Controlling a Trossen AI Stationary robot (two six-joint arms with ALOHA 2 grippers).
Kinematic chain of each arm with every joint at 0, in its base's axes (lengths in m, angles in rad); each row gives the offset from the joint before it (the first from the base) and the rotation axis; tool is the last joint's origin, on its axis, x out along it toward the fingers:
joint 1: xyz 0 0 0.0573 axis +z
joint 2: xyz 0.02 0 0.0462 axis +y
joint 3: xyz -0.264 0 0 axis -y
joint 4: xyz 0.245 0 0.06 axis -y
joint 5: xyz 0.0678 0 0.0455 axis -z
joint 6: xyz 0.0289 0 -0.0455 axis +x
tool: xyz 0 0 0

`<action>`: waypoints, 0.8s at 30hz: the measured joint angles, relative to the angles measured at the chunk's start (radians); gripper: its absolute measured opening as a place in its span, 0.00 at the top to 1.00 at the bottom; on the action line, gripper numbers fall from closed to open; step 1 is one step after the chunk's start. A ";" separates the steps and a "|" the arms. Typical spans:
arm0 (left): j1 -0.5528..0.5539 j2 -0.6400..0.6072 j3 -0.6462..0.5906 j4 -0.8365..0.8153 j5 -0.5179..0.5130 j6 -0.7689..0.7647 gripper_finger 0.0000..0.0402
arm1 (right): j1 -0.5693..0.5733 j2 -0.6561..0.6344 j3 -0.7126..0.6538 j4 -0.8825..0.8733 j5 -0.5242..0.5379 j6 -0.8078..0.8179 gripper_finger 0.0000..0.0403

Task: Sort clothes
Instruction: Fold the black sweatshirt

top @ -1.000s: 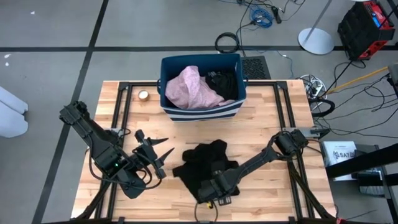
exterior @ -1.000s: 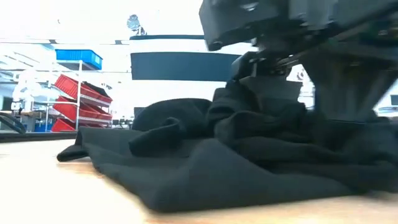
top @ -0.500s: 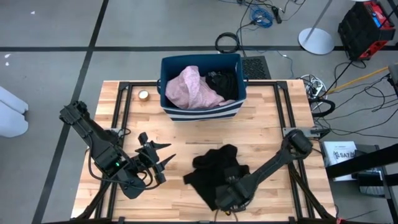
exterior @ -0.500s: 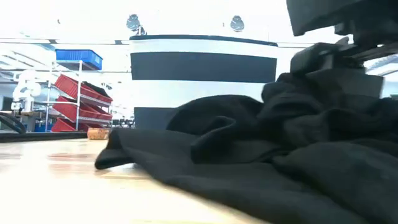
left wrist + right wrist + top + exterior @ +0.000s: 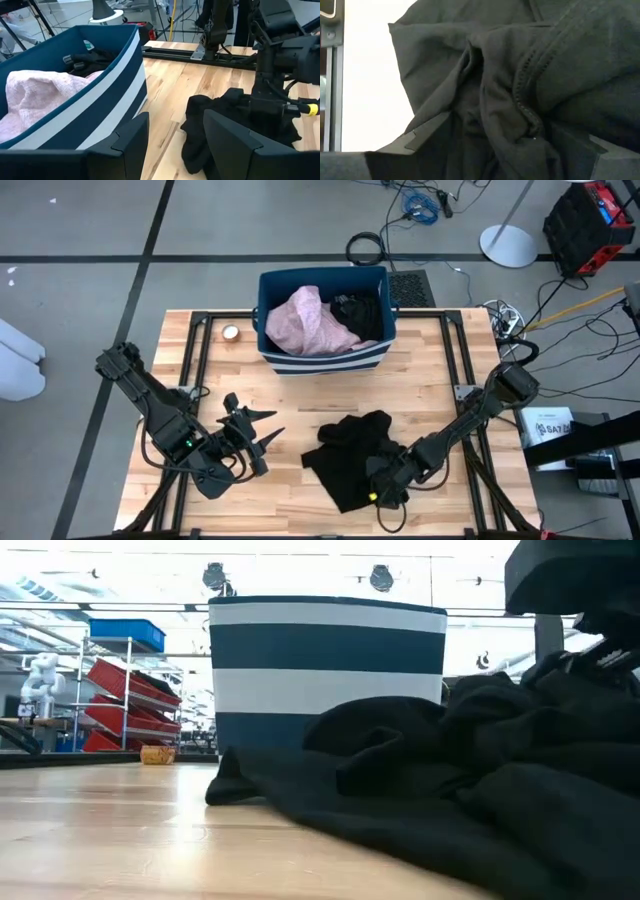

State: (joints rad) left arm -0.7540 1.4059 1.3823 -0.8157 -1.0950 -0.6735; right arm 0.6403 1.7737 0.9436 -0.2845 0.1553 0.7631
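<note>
Dragging the black garment (image 5: 352,460) toward the surface's (image 5: 300,395) near right corner, the right hand (image 5: 385,485) has its fingers spread wide over the bunched cloth; the heap has slid rightward within the last second, clearing room. The left hand (image 5: 255,440) waits open near the near left corner. Pink clothing (image 5: 315,320) remains in the bin (image 5: 322,360).

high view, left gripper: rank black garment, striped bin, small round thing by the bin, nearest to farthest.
From the left gripper, near the table's front left:
1. Black garment, just to its right at the front centre, with the right gripper on it.
2. Striped bin, at the table's back centre.
3. Small round thing, back left beside the bin; roughly as far as the bin's front wall, so 2 and 3 are close to call.
</note>
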 joint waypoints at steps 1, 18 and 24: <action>0.000 0.000 0.000 0.001 0.000 0.000 0.50 | 0.000 0.001 0.002 0.007 0.005 0.000 0.31; 0.000 0.000 0.000 0.024 0.020 0.026 0.50 | 0.003 0.212 0.329 -0.116 0.136 -0.052 0.36; 0.000 0.000 0.000 0.022 0.032 0.030 0.50 | 0.010 0.354 0.418 -0.223 0.183 -0.056 0.39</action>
State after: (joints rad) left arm -0.7540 1.4059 1.3823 -0.7940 -1.0628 -0.6431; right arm 0.6500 2.1276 1.3617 -0.5074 0.3387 0.7070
